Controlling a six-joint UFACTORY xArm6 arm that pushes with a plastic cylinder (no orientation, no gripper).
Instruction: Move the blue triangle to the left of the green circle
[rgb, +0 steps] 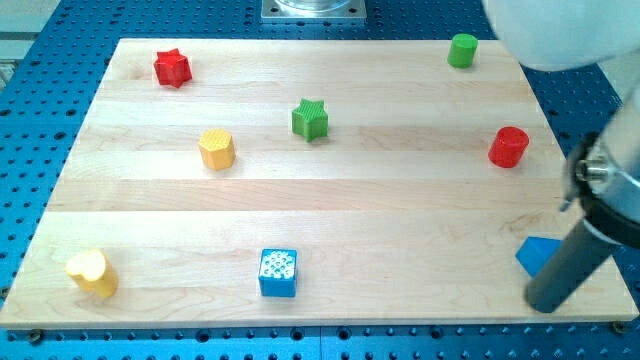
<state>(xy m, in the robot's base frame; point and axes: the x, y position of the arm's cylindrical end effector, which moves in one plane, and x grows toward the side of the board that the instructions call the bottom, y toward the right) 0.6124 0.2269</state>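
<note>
Rod: my tip (548, 303) at lower right of frame, touching blue triangle (536, 253) | worktop (400, 200): wooden | target: green circle (462, 50), upper right | jaws: none fitted, nothing held | step: initial contact | next: likely push triangle up-frame, finishing left of circle.

One camera looks steeply down on the whole wooden board (320, 215)

The blue triangle (537, 255) sits touching my tip (548, 303) at its eleven o'clock, with the green circle (462, 50) far off at the triangle's eleven o'clock.
</note>
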